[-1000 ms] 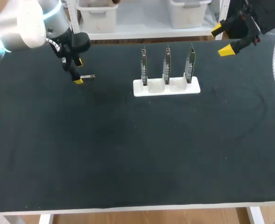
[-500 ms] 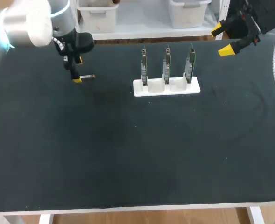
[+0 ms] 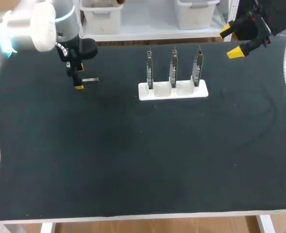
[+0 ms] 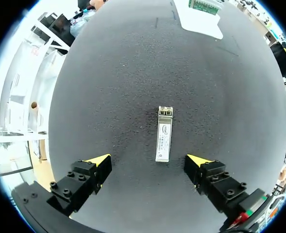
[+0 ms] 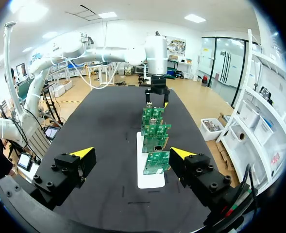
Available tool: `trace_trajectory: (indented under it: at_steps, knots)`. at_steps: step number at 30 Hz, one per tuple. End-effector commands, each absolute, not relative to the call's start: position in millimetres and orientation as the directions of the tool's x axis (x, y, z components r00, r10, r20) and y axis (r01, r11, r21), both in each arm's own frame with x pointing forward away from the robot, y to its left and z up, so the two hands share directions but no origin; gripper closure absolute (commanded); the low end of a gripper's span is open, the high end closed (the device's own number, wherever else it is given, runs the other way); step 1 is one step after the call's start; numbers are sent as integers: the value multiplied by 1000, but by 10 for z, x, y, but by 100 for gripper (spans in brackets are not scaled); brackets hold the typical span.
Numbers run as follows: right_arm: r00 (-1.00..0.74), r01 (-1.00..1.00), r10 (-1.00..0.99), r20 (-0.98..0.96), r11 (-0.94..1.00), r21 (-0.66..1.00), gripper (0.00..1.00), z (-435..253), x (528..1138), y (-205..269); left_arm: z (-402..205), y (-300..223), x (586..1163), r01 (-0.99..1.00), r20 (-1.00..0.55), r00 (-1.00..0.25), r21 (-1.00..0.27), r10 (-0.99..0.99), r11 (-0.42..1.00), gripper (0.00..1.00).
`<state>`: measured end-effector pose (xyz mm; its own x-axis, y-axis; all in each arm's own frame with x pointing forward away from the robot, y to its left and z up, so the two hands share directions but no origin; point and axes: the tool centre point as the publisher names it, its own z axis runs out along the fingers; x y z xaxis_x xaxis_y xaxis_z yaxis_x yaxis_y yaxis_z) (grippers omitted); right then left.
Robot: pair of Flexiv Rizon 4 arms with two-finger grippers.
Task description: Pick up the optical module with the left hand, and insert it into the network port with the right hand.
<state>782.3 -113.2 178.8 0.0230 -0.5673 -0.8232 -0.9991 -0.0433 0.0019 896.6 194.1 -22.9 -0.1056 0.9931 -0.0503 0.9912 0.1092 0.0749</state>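
A black table [image 3: 133,160] with a pale front edge lies under the left gripper [image 4: 149,160]. A white stand [image 5: 150,178] sits straight ahead of the right gripper [image 5: 132,153], near it, and far ahead of the left one. Three green boards [image 5: 155,141] stand upright in it, one behind another leading away from the right gripper. Faint dark scuffs [image 3: 273,110] mark the table beside the stand, on the right gripper's side.
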Motion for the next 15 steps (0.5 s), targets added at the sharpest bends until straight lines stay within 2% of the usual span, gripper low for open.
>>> trace_trajectory:
  at_steps: [1, 15]
  knots:
    - [24, -999, -567, -823, -44, 2, 0, 1788, 7825, -1130, -281, 1946, 9083, 989, -25, -101, -107, 995, 98, 0]
    - [24, -999, -567, -823, -44, 2, 0, 1788, 7825, -1130, -271, 1891, 9153, 990, 1, -57, -129, 998, 57, 0]
